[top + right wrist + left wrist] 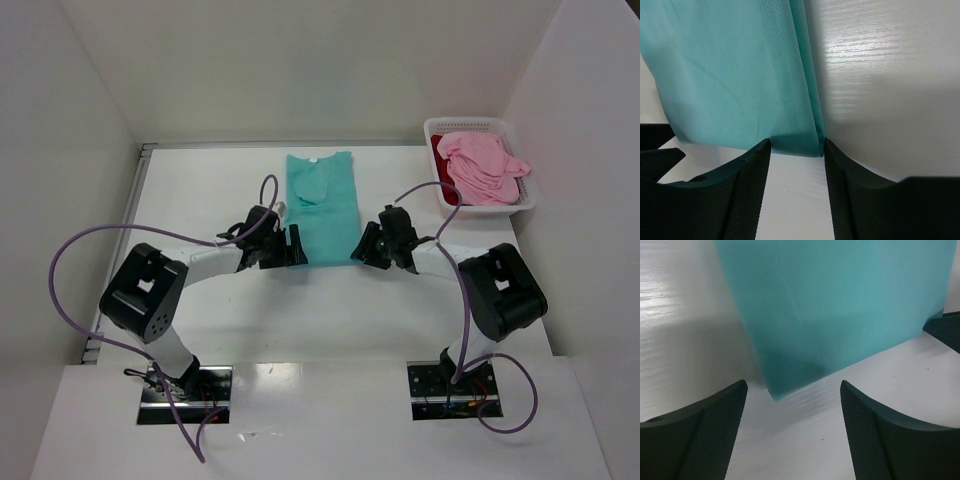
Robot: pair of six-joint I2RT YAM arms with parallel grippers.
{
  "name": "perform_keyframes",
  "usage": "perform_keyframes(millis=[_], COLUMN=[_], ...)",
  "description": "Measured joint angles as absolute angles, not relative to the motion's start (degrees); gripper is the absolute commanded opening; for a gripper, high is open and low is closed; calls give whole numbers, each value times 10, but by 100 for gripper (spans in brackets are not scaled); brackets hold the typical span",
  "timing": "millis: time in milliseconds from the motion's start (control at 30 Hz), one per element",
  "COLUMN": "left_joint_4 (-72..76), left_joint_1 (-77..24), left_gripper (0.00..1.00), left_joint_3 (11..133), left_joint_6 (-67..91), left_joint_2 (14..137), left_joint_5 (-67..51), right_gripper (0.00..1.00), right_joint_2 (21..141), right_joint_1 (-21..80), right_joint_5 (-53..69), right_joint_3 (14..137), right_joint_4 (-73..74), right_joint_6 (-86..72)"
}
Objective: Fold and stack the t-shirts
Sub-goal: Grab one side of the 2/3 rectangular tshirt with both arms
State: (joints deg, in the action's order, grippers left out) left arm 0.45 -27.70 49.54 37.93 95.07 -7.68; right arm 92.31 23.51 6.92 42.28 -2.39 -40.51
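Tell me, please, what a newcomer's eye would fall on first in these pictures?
A teal cloth t-shirt, folded into a long strip, lies mid-table. The left gripper and right gripper, both open, sit at its two near corners. At the far right, a white plastic basket holds a crumpled light pink cloth t-shirt.

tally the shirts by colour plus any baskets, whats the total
teal t-shirt: 1
pink t-shirt: 1
dark red t-shirt: 1 (only a sliver shows beside the pink one)
white basket: 1
total: 4
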Motion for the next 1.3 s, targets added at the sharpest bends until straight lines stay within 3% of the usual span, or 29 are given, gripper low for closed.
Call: perform_keyframes(millis=[133,267,433,533,567,833,1300], left_joint_4=[13,19,25,24,23,16,-43], left_joint_1=[-279,-280,-280,-280,-280,-281,-316], left_gripper=[75,63,39,33,27,2,0], left_joint_3=[495,495,495,495,495,495,440], left_joint_6=[381,384,392,393,393,393,396], left_joint_2=[961,967,975,978,978,976,843], left_joint_5=[-77,-77,-74,-74,-74,-73,-43], right_gripper=[48,39,18,12,9,3,0], right_joint_2=[928,931,937,942,942,941,803], right_joint_1=[235,235,235,235,235,261,295], right_joint_5=[70,69,69,70,71,69,42], right_joint_3=[423,423,423,423,423,423,360], right_joint_4=[-29,-30,-30,-31,-31,-30,-3], right_joint_6=[-406,-406,-407,-408,-409,-413,-436])
